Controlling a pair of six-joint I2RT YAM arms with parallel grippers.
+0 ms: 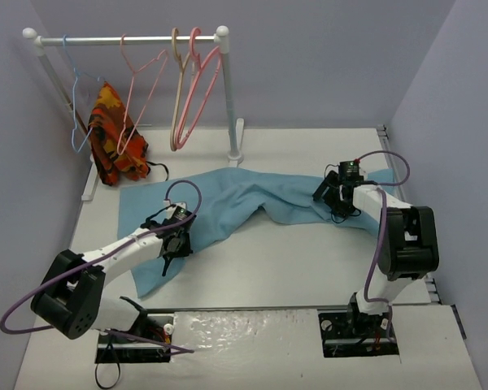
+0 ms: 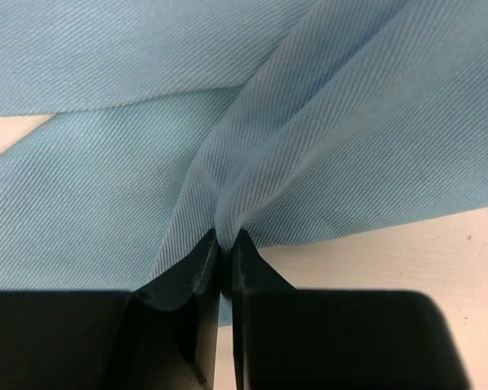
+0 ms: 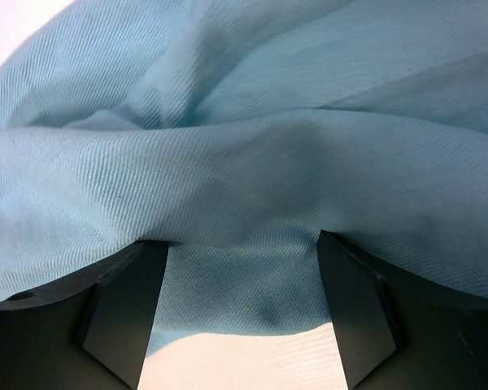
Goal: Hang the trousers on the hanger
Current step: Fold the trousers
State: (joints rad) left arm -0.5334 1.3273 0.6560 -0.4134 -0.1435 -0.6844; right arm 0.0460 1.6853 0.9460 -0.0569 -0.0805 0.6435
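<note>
The light blue trousers lie spread and wrinkled across the middle of the table. My left gripper is at their near left part, shut on a pinched fold of the fabric, its fingertips together. My right gripper is at the trousers' right end, open, with the cloth bunched over and between its spread jaws. The thin salmon-pink wire hanger hangs on the rail at the back left, away from both grippers.
A white clothes rail stands at the back left with a thin blue wire hanger, thicker pink and beige hangers and an orange, red and yellow patterned cloth. Walls close in the table on three sides.
</note>
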